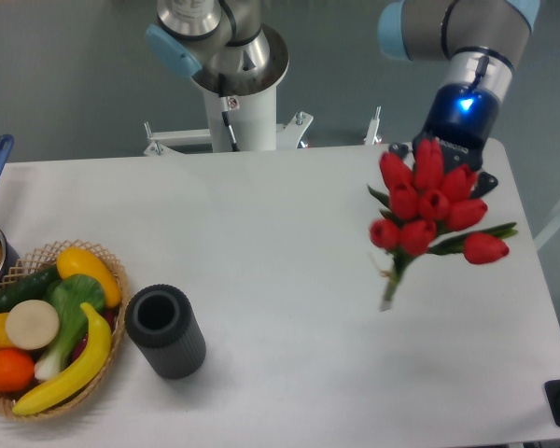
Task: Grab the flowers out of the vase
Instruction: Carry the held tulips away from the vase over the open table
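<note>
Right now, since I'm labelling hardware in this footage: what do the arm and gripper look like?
The arm has silver-grey tubular links with light blue joint caps, on a white pedestal. The gripper is dark blue-black with a glowing blue light; its fingers are hidden.
</note>
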